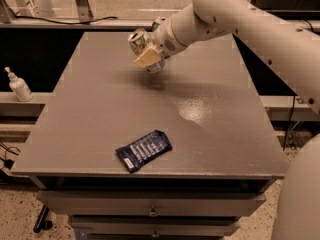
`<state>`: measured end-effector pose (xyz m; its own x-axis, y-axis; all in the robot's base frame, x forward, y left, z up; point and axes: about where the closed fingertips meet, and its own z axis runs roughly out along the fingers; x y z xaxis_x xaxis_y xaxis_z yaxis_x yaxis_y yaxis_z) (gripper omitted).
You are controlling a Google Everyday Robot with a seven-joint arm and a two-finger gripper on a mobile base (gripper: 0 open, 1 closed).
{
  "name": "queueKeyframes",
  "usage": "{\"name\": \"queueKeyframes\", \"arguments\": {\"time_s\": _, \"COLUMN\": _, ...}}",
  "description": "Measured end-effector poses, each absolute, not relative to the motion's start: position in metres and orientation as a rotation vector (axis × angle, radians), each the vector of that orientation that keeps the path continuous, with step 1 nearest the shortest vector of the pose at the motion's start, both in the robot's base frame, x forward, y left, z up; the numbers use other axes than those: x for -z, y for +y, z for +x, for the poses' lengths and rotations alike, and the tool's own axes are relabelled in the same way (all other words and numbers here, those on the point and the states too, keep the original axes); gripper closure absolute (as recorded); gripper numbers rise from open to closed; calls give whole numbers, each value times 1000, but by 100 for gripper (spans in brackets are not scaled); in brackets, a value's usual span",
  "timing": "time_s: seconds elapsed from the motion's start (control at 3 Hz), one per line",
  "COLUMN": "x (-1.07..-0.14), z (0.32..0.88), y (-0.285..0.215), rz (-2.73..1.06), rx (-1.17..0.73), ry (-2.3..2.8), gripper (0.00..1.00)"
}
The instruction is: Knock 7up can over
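Can: the white and silver 7up drink can with green lettering (138,40) sits in the upper middle of the frame, over the far part of the table. It is tipped, with its silver top leaning toward the upper left, and is not yet flat.
Gripper: the white arm's two-finger gripper (150,61) reaches in from the upper right, its tan front against the can's lower body. A low hold like this suits tipping the can over.
Grip state: the gripper is closed on the can.
Base of can: visible just below the gripper, held clear of the table top. A dark shadow lies on the table just below.
Table: the grey flat-topped table with drawers (100,114) has bare surface to the upper left of the can, which looks like room for it to fall.
Step, as judged: midway through the tip. The can needs to go further over before the task counts as done.
Bystanders: a dark blue foil packet (144,150) lies near the front edge, well apart from the can. A white pump bottle (19,86) stands on a ledge at the left, off the table.
Risk: once down, the can may roll toward the far edge.
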<state>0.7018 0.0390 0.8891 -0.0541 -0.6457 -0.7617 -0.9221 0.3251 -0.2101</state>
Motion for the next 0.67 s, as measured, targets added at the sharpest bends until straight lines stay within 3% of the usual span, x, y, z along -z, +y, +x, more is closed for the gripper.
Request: {"name": "queueKeyframes", "arguments": {"time_s": 0.67, "x": -866, "z": 698, "y": -11, "rz": -1673, "rx": -183, "ry": 1931, "gripper": 100}}
